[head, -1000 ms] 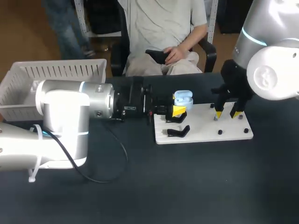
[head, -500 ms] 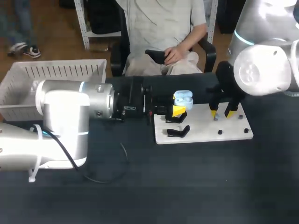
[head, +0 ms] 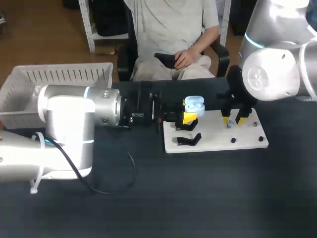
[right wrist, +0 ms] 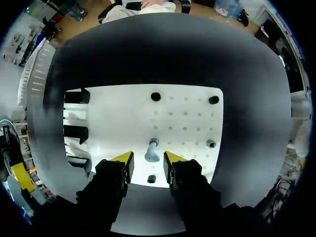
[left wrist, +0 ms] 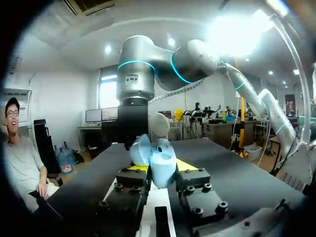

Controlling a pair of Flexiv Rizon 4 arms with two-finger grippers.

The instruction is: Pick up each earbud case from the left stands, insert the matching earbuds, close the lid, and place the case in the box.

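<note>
Pale-blue case (left wrist: 163,162) upright, lid open, clamped in left hand (left wrist: 162,168); right hand (right wrist: 148,158) parted astride earbud (right wrist: 152,150)

No readable text — none at all.

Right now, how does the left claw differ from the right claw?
The left claw is shut on the open light-blue earbud case; the right claw is open and holds nothing. The left claw lies level over the left side of the white board; the right claw points straight down, its fingers either side of a small pale earbud on the board, not touching it. Both have yellow tips.
</note>
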